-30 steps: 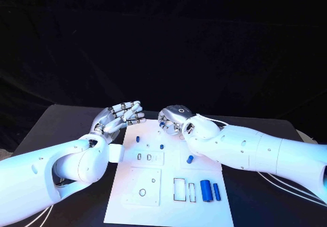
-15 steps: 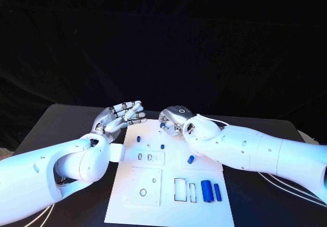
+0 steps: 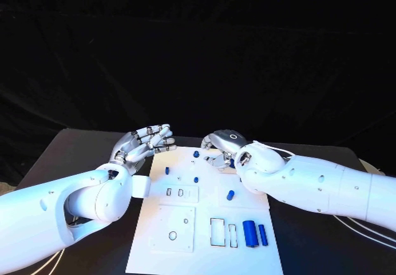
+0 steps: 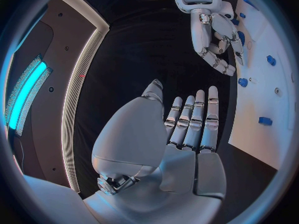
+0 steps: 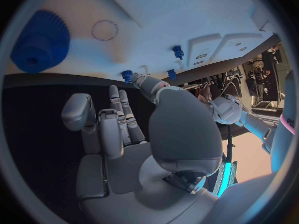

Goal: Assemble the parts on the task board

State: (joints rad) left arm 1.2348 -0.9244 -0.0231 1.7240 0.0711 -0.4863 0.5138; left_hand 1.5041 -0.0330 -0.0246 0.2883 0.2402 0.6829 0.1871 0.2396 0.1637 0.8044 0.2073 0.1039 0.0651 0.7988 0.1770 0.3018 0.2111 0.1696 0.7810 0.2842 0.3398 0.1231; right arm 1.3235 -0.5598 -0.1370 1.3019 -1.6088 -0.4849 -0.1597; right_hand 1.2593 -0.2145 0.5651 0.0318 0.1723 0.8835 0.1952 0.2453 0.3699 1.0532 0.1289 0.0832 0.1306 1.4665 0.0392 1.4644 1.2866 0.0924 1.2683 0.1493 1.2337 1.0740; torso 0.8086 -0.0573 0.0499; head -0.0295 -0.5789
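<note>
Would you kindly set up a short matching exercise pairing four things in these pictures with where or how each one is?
Things:
1. left hand
2. right hand
3. two blue cylinders
4. task board

Places or states:
A. lying side by side at the board's near right
B. white, in the middle of the black table
C. open, beside the board's far left corner
D. above the board's far edge

Pairs: 1-C, 2-D, 3-A, 4-B

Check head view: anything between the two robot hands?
One small blue part stands on the task board between the left robot hand and the right robot hand; otherwise bare board.
</note>
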